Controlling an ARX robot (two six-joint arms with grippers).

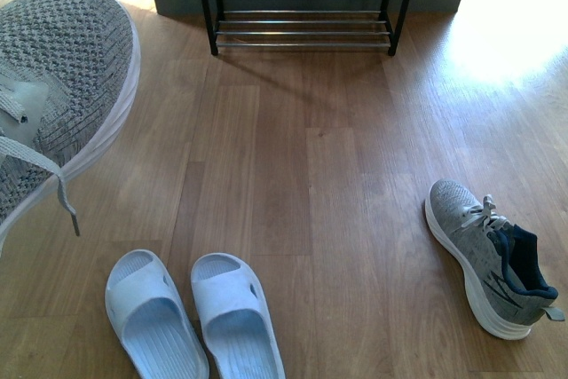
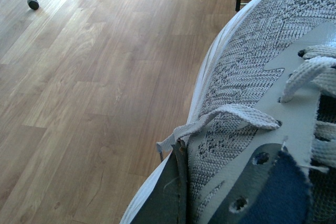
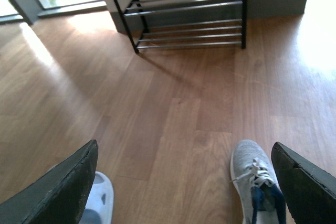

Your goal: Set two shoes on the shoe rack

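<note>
Grey sneaker (image 1: 62,68): hung clear of the floor (image 1: 311,175) at the robot's left, toe toward the shoe rack (image 1: 306,6).
Left gripper (image 2: 176,182): clamped on the collar edge; one dark finger seen outside, the other hidden.
Right gripper (image 3: 184,182): spread wide, empty, near the second sneaker (image 1: 493,255).
Slides (image 1: 191,312): lay side by side, close in.
Step in hand: probably the right gripper's reach for the second sneaker, then the carry to the rack, well ahead; best kept level, sole down, seated across several rods before release.

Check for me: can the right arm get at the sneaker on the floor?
Probably yes. The right gripper hangs with jaws open over bare floor, the sneaker lies just by one jaw, and nothing stands between them.
</note>
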